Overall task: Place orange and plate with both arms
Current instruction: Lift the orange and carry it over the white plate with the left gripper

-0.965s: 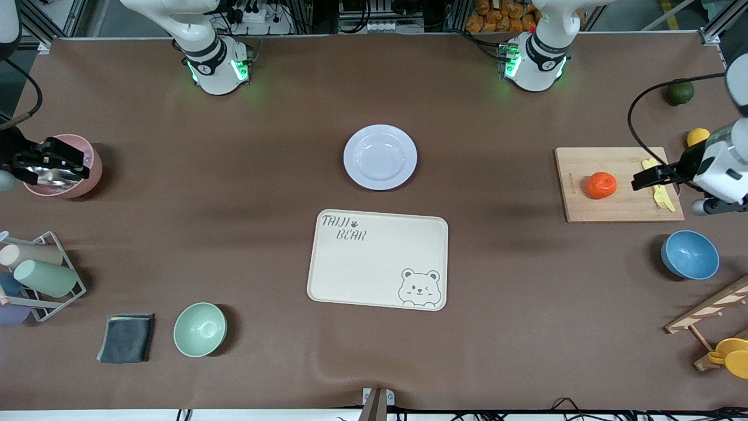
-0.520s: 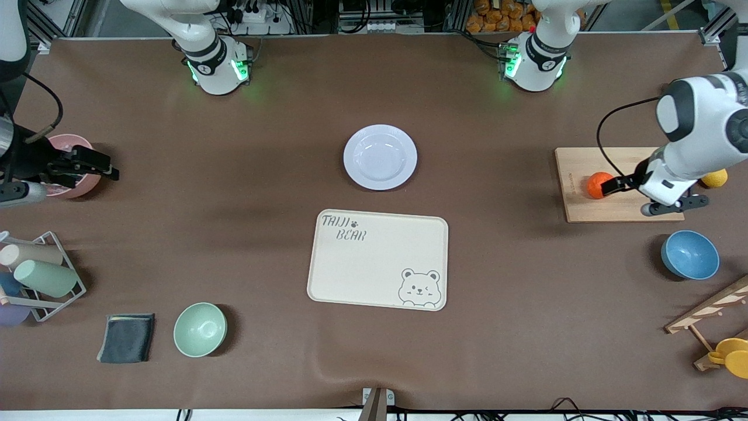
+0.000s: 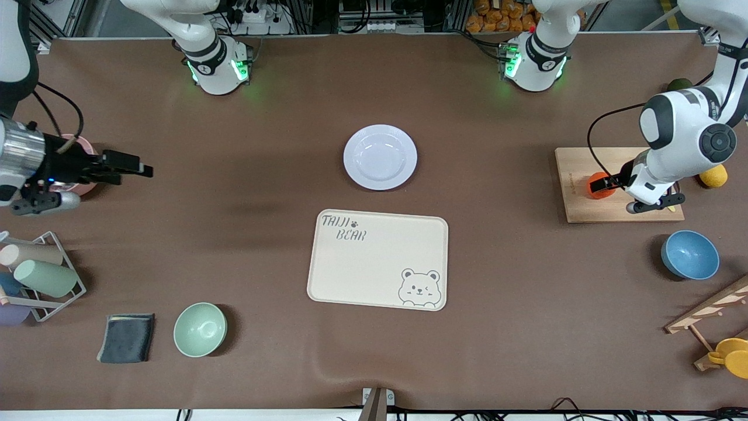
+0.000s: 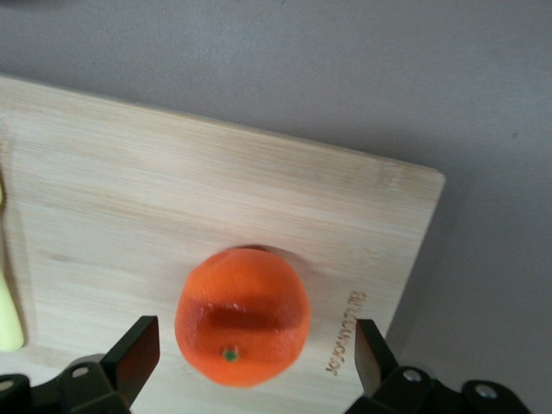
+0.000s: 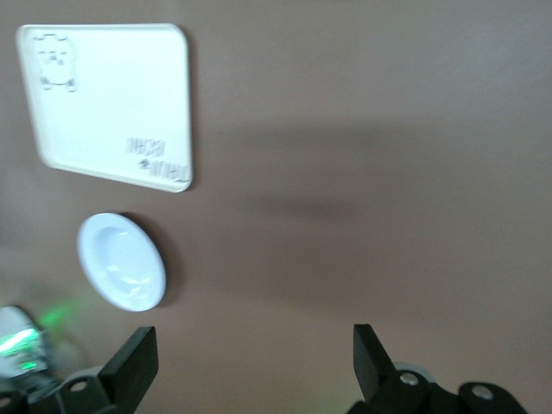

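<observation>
Resting on the bamboo cutting board (image 3: 619,210) toward the left arm's end of the worktop (image 3: 234,263), the orange (image 4: 243,315) sits between the spread fingers of the left claw (image 4: 257,349), not yet gripped; closing on it looks next. The plate (image 3: 380,156) lies mid-worktop, just above the "TAIJI BEAR" tray (image 3: 378,259). The right claw (image 3: 125,166), open, hovers well short of it.

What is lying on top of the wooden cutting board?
The orange sits on the cutting board, between the open left gripper's fingers. A yellow item lies there too; the arm covers most of it.
</observation>
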### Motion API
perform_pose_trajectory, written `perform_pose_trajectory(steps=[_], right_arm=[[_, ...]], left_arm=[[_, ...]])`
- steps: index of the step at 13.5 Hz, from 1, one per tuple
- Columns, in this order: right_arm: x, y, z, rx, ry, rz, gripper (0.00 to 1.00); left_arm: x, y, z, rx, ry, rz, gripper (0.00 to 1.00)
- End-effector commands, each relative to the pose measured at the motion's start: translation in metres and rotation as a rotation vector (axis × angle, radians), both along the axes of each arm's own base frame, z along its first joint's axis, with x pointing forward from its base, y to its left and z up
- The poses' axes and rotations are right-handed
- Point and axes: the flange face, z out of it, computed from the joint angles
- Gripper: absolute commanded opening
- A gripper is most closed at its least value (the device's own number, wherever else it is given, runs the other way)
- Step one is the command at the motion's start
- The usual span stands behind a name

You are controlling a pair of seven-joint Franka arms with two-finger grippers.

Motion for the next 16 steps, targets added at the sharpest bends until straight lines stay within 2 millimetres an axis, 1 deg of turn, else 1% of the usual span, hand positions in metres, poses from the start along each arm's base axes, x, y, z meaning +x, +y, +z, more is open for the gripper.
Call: perform_pose_trajectory(steps=[1, 2, 3, 5, 6, 7, 9, 11, 12, 13, 14, 15, 16], right_arm=[[-0.003, 0.004, -0.015, 0.060, 0.046, -0.043, 1.00], [-0.003, 0.006, -0.018, 0.066, 0.055, -0.043, 1.00], [-0.005, 0.009, -0.028, 0.090, 0.075, -0.051, 1.00], [-0.009, 0.013, -0.040, 0.161, 0.103, -0.075, 1.00], [-0.009, 0.014, -0.042, 0.166, 0.105, -0.075, 1.00], [-0.008, 0.014, -0.049, 0.174, 0.118, -0.076, 1.00], [-0.010, 0.020, -0.059, 0.232, 0.140, -0.094, 1.00], [-0.016, 0.027, -0.075, 0.299, 0.174, -0.117, 1.00], [-0.020, 0.032, -0.088, 0.334, 0.192, -0.131, 1.00], [-0.022, 0.033, -0.097, 0.373, 0.194, -0.129, 1.00], [-0.023, 0.034, -0.106, 0.419, 0.190, -0.122, 1.00], [-0.025, 0.031, -0.119, 0.463, 0.190, -0.119, 1.00], [-0.028, 0.031, -0.129, 0.495, 0.197, -0.125, 1.00]], left_arm=[[0.001, 0.001, -0.011, 0.006, 0.004, -0.029, 1.00], [-0.001, 0.002, -0.018, 0.002, 0.017, -0.028, 1.00], [-0.001, 0.002, -0.022, 0.000, 0.022, -0.027, 1.00], [-0.001, 0.002, -0.031, -0.004, 0.025, -0.027, 1.00], [-0.002, 0.002, -0.036, -0.006, 0.034, -0.030, 1.00], [-0.002, 0.001, -0.040, -0.007, 0.040, -0.032, 0.94], [-0.002, 0.001, -0.044, 0.001, 0.048, -0.048, 0.72], [-0.002, 0.001, -0.046, 0.000, 0.054, -0.047, 0.37], [-0.001, -0.001, -0.044, 0.003, 0.053, -0.038, 0.29], [0.000, -0.002, -0.039, 0.004, 0.051, -0.043, 0.21], [0.002, -0.007, -0.026, 0.005, 0.054, -0.065, 0.12], [0.007, -0.025, -0.004, 0.008, 0.062, -0.099, 0.05], [0.018, -0.058, 0.024, 0.003, 0.074, -0.144, 0.05]])
